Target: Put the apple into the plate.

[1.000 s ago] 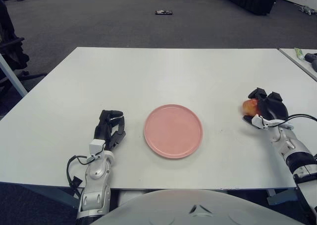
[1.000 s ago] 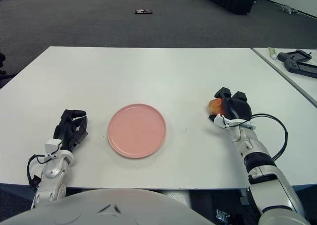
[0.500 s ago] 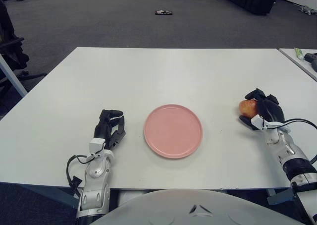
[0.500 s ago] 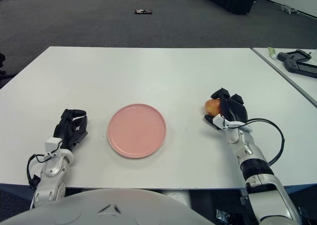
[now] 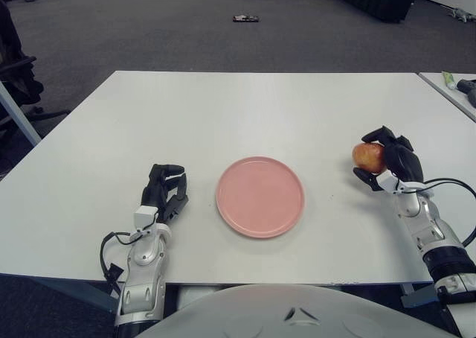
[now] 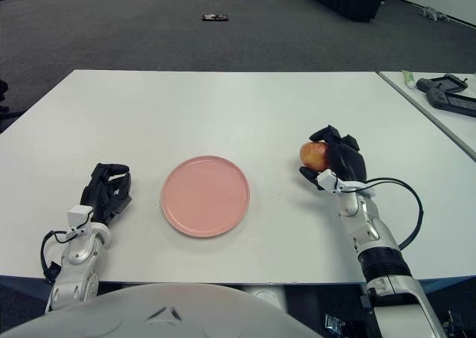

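White rectangular table [image 5: 223, 107] carries a round pink plate [image 5: 260, 196] near its front edge, holding nothing. Toward the right edge, the right hand [image 5: 392, 163] grips a red-yellow apple [image 5: 368, 156]. Left hand [image 5: 163, 193] rests curled front-left.

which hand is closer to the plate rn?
Left. The left hand rests on the table just left of the plate. The right hand, gripping the apple, is farther off on the plate's right.
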`<action>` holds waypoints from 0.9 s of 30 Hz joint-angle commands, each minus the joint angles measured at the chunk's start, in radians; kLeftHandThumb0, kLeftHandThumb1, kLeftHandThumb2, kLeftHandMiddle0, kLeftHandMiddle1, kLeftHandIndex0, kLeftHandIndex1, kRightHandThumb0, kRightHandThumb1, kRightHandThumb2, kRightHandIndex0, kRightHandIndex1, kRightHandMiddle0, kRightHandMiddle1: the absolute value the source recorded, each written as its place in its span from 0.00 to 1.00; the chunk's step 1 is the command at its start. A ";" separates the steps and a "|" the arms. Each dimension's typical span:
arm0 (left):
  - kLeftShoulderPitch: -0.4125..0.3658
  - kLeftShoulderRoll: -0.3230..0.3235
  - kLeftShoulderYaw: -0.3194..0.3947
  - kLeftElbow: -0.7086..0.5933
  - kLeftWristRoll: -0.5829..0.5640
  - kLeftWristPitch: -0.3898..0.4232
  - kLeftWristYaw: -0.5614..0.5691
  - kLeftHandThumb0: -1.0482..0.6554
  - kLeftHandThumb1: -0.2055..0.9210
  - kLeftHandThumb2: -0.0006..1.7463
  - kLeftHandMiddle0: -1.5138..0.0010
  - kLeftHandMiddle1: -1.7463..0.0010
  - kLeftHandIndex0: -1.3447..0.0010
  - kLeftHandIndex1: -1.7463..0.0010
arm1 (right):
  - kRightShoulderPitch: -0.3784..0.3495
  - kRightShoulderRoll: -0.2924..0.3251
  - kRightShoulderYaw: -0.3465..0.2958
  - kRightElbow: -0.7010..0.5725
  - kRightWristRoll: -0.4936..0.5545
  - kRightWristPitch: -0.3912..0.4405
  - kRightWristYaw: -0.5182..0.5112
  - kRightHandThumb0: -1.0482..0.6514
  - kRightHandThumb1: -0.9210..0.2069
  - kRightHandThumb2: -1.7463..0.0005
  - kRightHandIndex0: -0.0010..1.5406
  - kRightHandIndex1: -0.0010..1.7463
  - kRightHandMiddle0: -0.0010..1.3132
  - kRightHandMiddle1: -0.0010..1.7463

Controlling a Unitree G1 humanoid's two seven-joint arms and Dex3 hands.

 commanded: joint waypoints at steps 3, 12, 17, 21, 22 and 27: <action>-0.001 0.001 0.005 0.029 0.001 0.021 0.004 0.41 1.00 0.30 0.73 0.23 0.85 0.00 | -0.026 0.030 -0.029 -0.177 -0.003 0.057 0.041 0.33 0.58 0.21 0.82 1.00 0.49 1.00; -0.013 0.002 0.003 0.047 0.003 0.013 0.005 0.41 1.00 0.30 0.74 0.23 0.85 0.00 | -0.081 0.057 -0.013 -0.213 -0.001 0.035 0.101 0.33 0.60 0.20 0.82 1.00 0.51 1.00; -0.020 0.002 0.005 0.041 0.005 0.039 0.009 0.41 1.00 0.30 0.73 0.23 0.86 0.00 | -0.176 0.093 0.040 -0.201 0.021 -0.023 0.168 0.32 0.61 0.19 0.83 1.00 0.51 1.00; -0.024 -0.002 0.006 0.040 0.013 0.046 0.021 0.41 1.00 0.30 0.72 0.23 0.85 0.00 | -0.200 0.109 0.069 -0.229 0.048 -0.068 0.233 0.32 0.61 0.19 0.83 1.00 0.51 1.00; -0.024 -0.003 0.006 0.040 0.014 0.045 0.023 0.41 1.00 0.30 0.72 0.23 0.85 0.00 | -0.206 0.120 0.085 -0.247 0.049 -0.077 0.251 0.32 0.61 0.19 0.84 1.00 0.52 1.00; -0.025 -0.006 0.005 0.045 0.014 0.034 0.025 0.41 0.98 0.32 0.73 0.23 0.84 0.00 | -0.241 0.146 0.140 -0.255 0.038 -0.115 0.313 0.32 0.61 0.18 0.84 1.00 0.52 1.00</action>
